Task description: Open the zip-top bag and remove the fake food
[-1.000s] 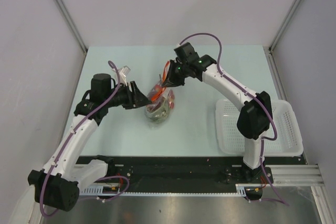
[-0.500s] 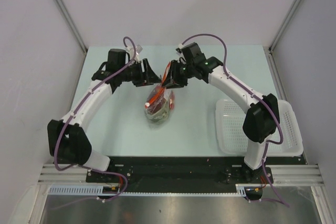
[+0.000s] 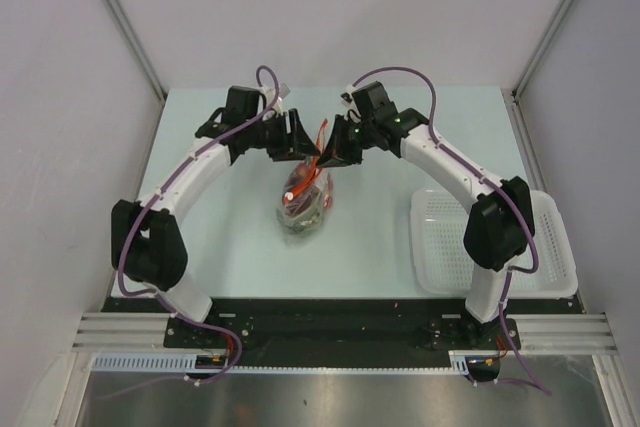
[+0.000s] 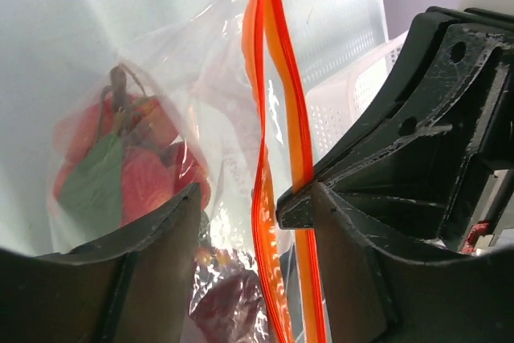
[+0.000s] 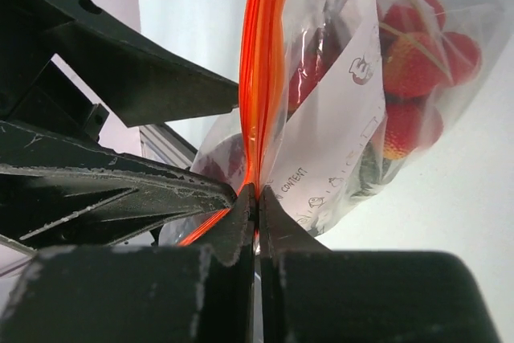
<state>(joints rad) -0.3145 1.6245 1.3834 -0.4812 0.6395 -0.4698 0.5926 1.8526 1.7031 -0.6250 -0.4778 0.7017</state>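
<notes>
Bag partly open, food inside.
Right gripper pinches zip; left gripper gapes around it, ungripped. Opening wider, emptying remain.

Top camera looks down from behind onto the whole counter; both wrist cameras sit close, sharing the zip-top bag.
</notes>
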